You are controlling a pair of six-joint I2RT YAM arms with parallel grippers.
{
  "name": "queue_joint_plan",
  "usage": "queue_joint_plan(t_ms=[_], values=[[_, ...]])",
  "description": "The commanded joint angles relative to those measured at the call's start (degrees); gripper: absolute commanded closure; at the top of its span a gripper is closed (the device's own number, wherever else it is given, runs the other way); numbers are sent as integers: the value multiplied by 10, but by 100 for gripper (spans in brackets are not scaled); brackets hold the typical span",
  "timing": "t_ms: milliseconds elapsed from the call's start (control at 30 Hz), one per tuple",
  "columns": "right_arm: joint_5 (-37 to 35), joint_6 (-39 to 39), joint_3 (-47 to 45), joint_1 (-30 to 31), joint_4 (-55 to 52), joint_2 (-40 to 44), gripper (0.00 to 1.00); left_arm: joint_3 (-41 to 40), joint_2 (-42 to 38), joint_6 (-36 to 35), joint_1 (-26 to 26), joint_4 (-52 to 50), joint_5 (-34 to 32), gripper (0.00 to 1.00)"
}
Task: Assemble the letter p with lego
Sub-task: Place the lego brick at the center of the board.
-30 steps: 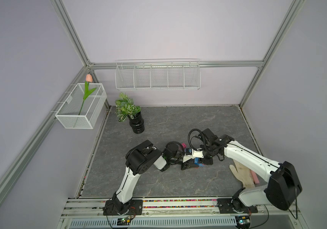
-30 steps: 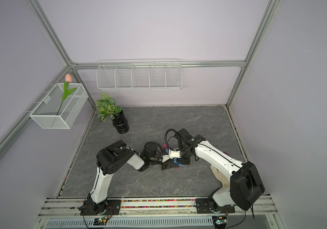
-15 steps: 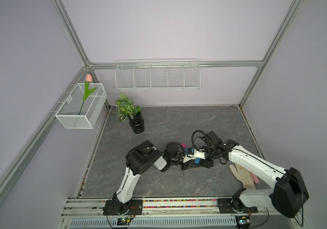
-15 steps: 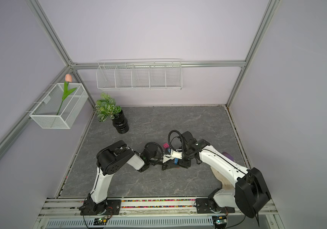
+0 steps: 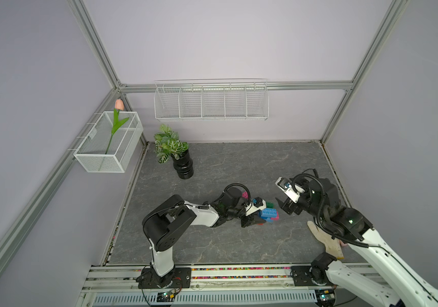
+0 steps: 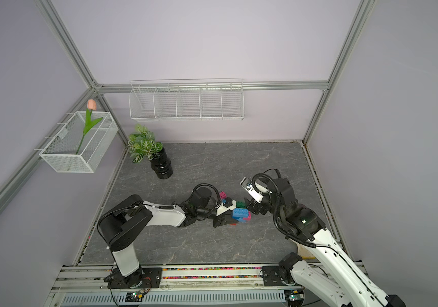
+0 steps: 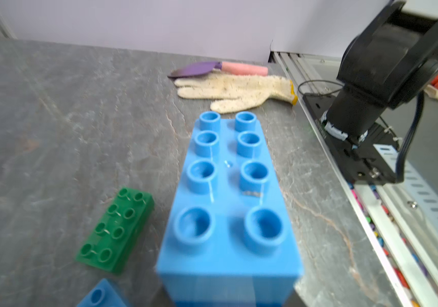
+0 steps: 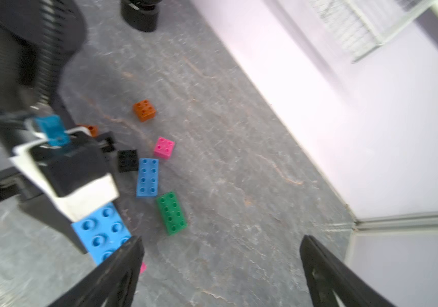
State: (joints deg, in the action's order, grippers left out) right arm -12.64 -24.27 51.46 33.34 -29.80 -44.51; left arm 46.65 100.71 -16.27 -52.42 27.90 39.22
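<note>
Right wrist view: right end effector wide apart, empty; left end effector clamps blue lego brick.

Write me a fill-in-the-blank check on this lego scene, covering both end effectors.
1. The right end effector stands ___, with nothing between its jaws.
2. The left end effector grips a brick stack whose top brick is ___.
3. The loose oblong brick beside the loose blue brick is ___.
Missing words: open; blue; green.
</note>
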Motion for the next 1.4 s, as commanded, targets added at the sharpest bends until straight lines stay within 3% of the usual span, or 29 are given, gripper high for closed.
queue_joint_plan(t_ms=[0,100,233,367,467,633,967,1367], values=[[-142,173,-4,-8,40,23,11,57,-49,75,4,-107,-96,100],[-172,263,6,-15,7,20,11,142,-45,156,33,-209,-131,100],[-160,322,34,-26,-43,-24,11,255,11,264,85,-304,-113,100],[-141,356,46,-40,-62,-66,11,340,86,369,127,-338,-80,100],[-132,387,39,-51,-60,-76,11,366,135,424,148,-308,-44,100],[-111,412,28,-59,-54,-80,11,448,206,453,159,-376,-33,100],[-115,405,16,-60,-64,-77,11,496,269,509,165,-387,-59,100],[-81,387,11,-69,-80,-74,11,627,382,501,176,-468,-29,100]])
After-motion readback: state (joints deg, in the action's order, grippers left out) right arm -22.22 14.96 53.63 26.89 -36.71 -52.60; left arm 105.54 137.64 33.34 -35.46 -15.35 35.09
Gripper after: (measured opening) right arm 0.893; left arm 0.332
